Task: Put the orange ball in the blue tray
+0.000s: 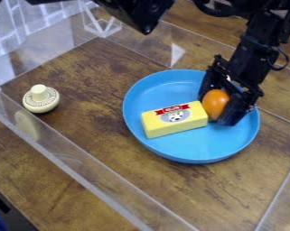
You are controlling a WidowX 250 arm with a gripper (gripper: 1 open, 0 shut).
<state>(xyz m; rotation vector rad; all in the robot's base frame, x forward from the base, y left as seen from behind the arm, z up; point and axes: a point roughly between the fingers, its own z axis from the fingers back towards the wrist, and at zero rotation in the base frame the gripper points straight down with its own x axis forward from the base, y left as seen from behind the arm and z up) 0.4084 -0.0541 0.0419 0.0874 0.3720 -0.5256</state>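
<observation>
Orange ball sits half-hidden between your gripper's fingers inside the blue tray. You can't tell whether they pinch it. Wooden table underneath.

One raised camera looks obliquely down, fairly near, at the wooden table.

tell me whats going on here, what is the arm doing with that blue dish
A single robot arm has its gripper down inside the blue tray, with its fingers on either side of the orange ball. The ball sits low in the tray, right next to a yellow block that lies there too. The frame doesn't show whether the ball is gripped or let go. A cream knob-topped object sits apart on the wooden table, untouched.
</observation>
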